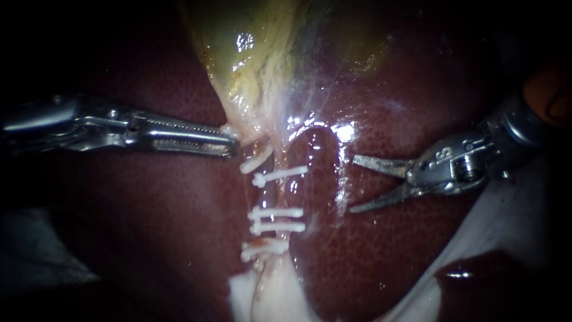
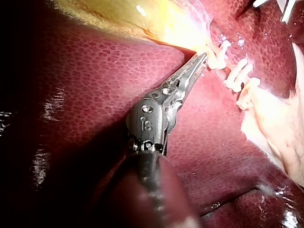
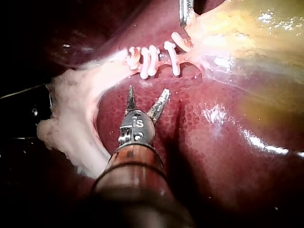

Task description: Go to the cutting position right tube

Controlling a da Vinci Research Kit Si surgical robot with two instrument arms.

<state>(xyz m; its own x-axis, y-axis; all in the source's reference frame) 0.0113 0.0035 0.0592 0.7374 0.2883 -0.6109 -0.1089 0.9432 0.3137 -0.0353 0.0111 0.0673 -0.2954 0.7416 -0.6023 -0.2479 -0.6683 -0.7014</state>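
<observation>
My right instrument [image 1: 353,184] comes in from the right with its two thin blades open, over the liver [image 1: 381,250] and a short way right of the clipped tubes. The right tube [image 1: 279,194] runs down from the gallbladder [image 1: 256,53] and carries white clips [image 1: 277,219], with a bare stretch between the upper and lower ones. My left instrument [image 1: 229,144] is shut on pale tissue at the gallbladder's neck. In the right wrist view the open blades [image 3: 147,97] stand just short of the clips [image 3: 147,61]. The left wrist view shows my left instrument's jaws [image 2: 200,62] closed at that tissue.
Dark red liver [image 1: 149,226] lies on both sides of the tubes. Pale fatty tissue [image 1: 265,298] spreads below the lowest clip. Whitish tissue shows at the lower right, beside a dark liver edge [image 1: 471,274].
</observation>
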